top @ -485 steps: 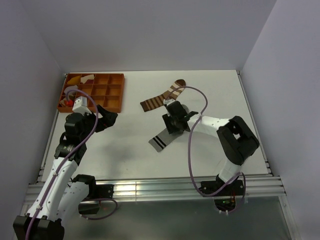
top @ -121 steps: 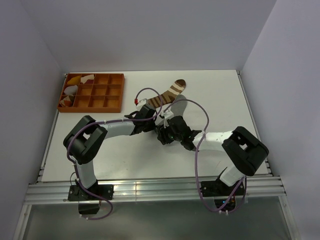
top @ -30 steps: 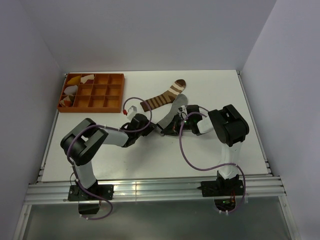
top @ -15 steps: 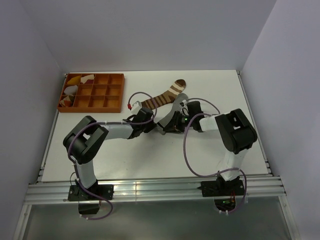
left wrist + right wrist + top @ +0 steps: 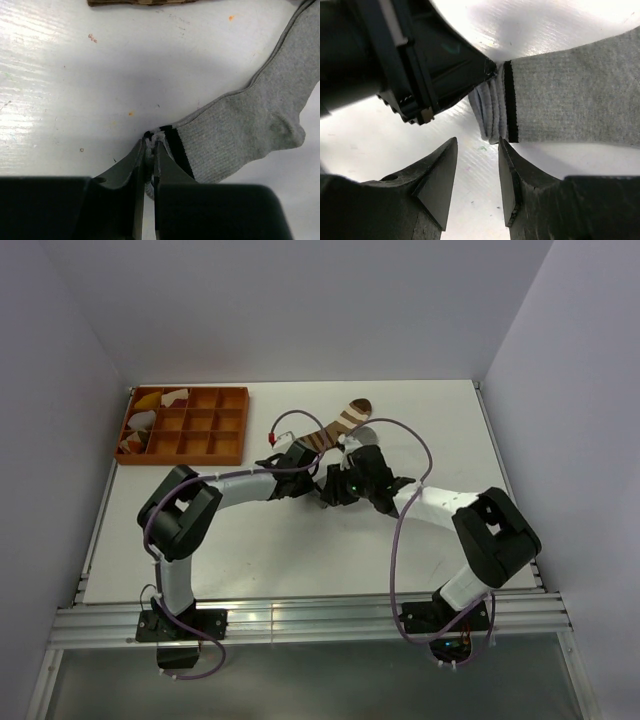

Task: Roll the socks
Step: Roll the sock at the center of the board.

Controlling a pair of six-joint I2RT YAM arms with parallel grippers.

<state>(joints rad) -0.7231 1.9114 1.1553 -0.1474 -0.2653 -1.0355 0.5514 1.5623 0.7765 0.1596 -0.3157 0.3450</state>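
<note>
L end effector (image 5: 149, 150) pinches grey sock (image 5: 240, 130) cuff; R end effector (image 5: 477, 175) spread nearby. Tray (image 5: 222, 423) holds yellow/white cloth bits (image 5: 148, 400).

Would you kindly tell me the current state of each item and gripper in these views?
grey sock: lying unrolled, cuff bunched and pinched.
brown striped sock: lying flat, unrolled.
left gripper: shut on the grey sock's cuff.
right gripper: open, beside the cuff.
orange tray: holds cloth pieces in left compartments.
</note>
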